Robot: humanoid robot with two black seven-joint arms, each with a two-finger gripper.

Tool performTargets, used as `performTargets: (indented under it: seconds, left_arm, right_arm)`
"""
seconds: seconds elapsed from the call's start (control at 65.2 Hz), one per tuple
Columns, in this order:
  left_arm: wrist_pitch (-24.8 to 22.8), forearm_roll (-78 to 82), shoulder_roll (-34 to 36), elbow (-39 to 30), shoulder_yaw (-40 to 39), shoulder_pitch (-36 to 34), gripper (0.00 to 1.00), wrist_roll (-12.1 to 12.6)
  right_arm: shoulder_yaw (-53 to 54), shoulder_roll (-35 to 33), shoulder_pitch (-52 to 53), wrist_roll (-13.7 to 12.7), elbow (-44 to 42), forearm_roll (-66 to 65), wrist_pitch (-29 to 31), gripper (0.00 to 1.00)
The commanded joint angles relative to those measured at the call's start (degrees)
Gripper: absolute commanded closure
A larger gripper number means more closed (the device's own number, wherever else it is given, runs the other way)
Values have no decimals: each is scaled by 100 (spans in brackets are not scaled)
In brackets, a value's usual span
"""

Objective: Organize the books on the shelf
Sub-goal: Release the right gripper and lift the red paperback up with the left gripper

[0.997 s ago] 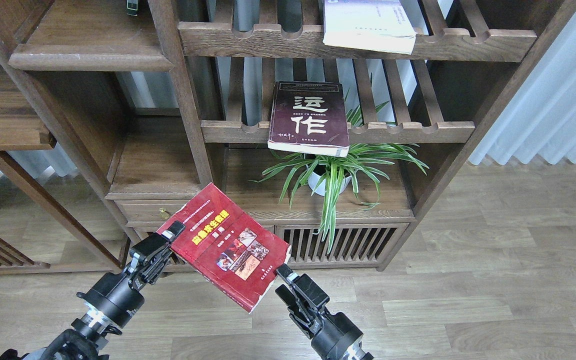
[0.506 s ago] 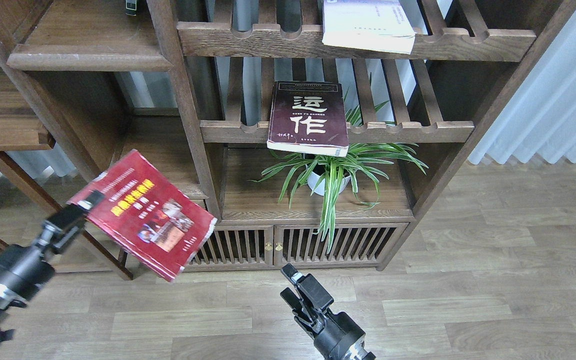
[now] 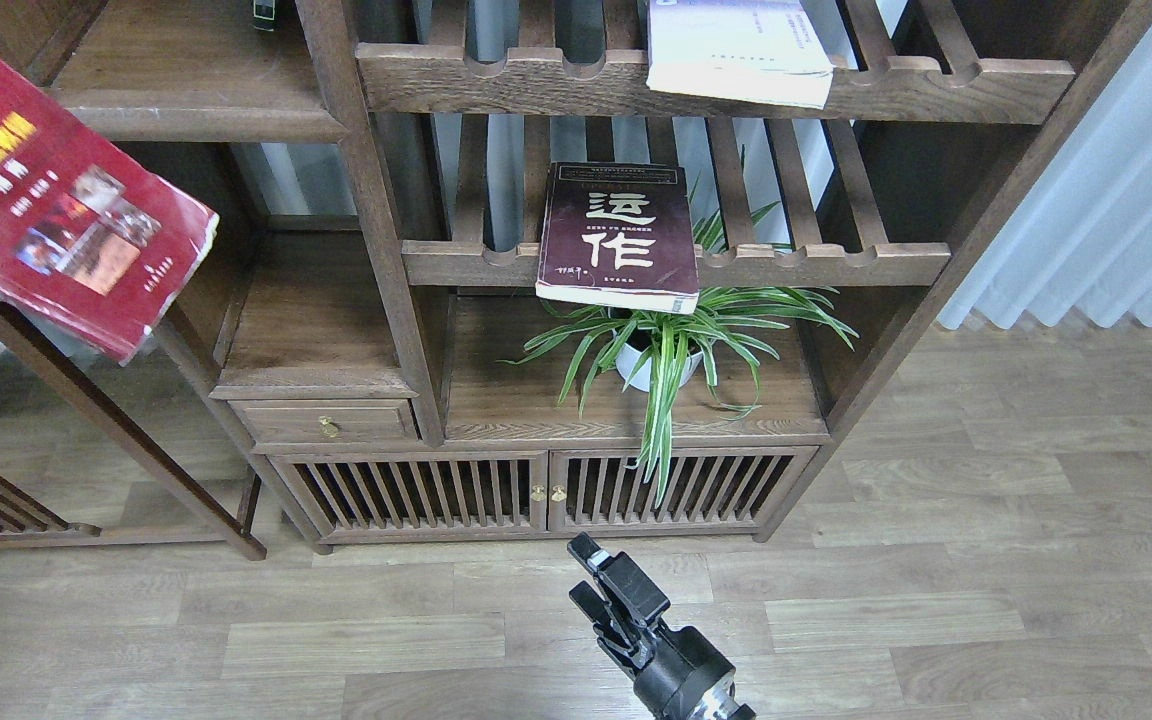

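Note:
The red book (image 3: 46,210) with the yellow title hangs tilted in the air at the far left, in front of the bookcase's left side. My left gripper is out of view past the left edge, so its hold on the book is hidden. A solid dark-brown shelf board (image 3: 196,125) with a rounded front edge lies just right of the red book. The maroon book (image 3: 621,240) lies on the middle slatted rack and overhangs its front rail. The white-lavender book (image 3: 736,50) lies on the upper slatted rack. My right gripper (image 3: 584,572) is low at bottom centre, open and empty.
A potted spider plant (image 3: 656,355) stands on the board under the maroon book. Below are a small drawer (image 3: 326,425) and a cabinet with slatted doors (image 3: 546,490). A pale curtain (image 3: 1116,200) hangs at the right. The floor is wood.
The red book has moved up and to the left, from the centre in front of me to the upper left edge. The left arm has left the view. The right gripper has stayed low.

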Motion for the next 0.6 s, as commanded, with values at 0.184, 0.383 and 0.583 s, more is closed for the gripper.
performTargets:
  seconds: [0.184,0.383,0.583]
  left_arm:
    - [0,1442,303,953,806,-2172,95,729]
    - [0,2629,329,1481,1720,-3719,95,729]
    - [0,3482,268,2069,2933,-5213,95,729]
  right_arm:
    - [-9,0,36,0,-22,11,0,1]
    - [9,0,63,0,-22,19,0,1]
    - [9,0,71,0,-13,19,0,1]
